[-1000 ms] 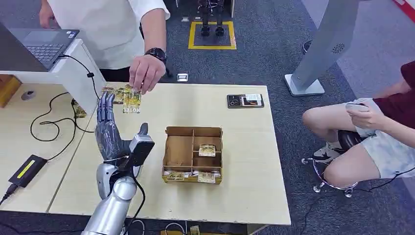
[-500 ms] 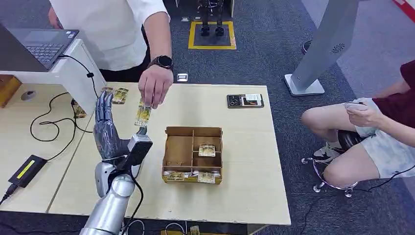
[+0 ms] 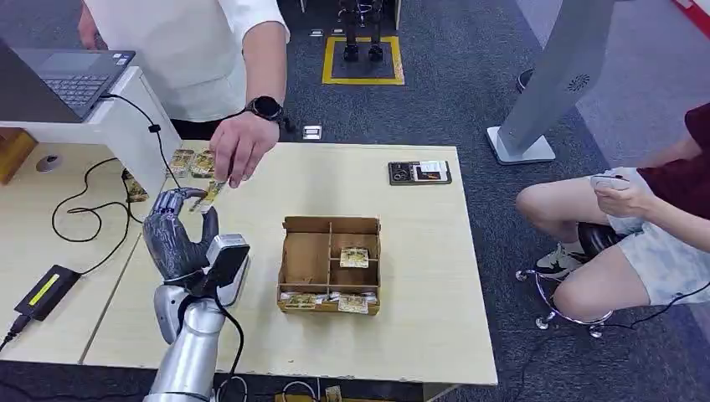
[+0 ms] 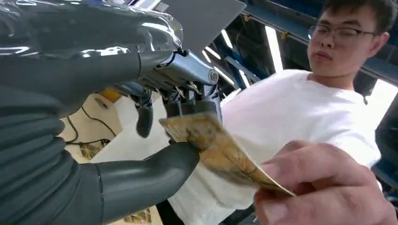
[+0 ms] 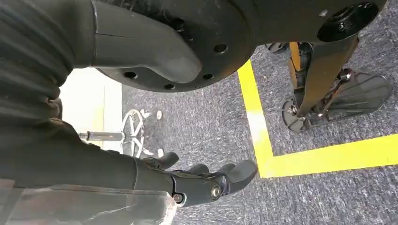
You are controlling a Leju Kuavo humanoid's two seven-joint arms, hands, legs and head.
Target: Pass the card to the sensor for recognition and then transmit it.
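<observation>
1. Card (image 3: 211,195) is between the left hand's (image 3: 174,239) thumb and fingers (image 4: 192,105); they close on one end of it.
2. A person's hand (image 3: 239,147) pinches the other end of the card, above the fingers.
3. The left hand is raised over the worktop (image 3: 419,276), and a box (image 3: 330,265) with more cards stands beside its thumb.
4. The right hand (image 5: 197,180) hangs above the floor (image 5: 211,117), fingers open, holding nothing.

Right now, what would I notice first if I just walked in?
A person's hand and the left robot hand both hold one yellow card above the table's left part. Nearby sits a cardboard box with more cards inside.
</observation>
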